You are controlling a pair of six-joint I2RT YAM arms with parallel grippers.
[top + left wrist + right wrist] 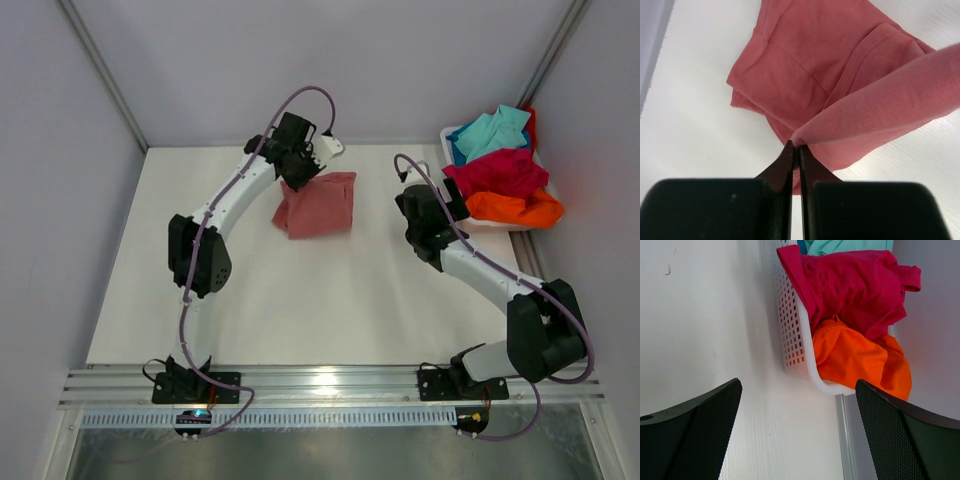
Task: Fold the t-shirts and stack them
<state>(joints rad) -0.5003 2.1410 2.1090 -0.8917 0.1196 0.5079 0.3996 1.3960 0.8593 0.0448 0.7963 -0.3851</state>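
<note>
About six t-shirts were in view. One, the salmon-pink tee [315, 205], lay bunched on the table [330, 300] toward its far side. The others were heaped in a single white basket [790, 325] at the far right: turquoise, blue and red tees farthest back, crimson tee [500, 172] in the middle, orange tee [515, 208] nearest.

Only the overhead view showed all of them at once. The left wrist view showed the pink cloth alone, with the left gripper [795, 147] clamped tight on a raised fold of it. The right wrist view showed the basket's perforated wall. The right gripper [798, 382] hung beside the basket, its jaws spread wide and holding nothing.
</note>
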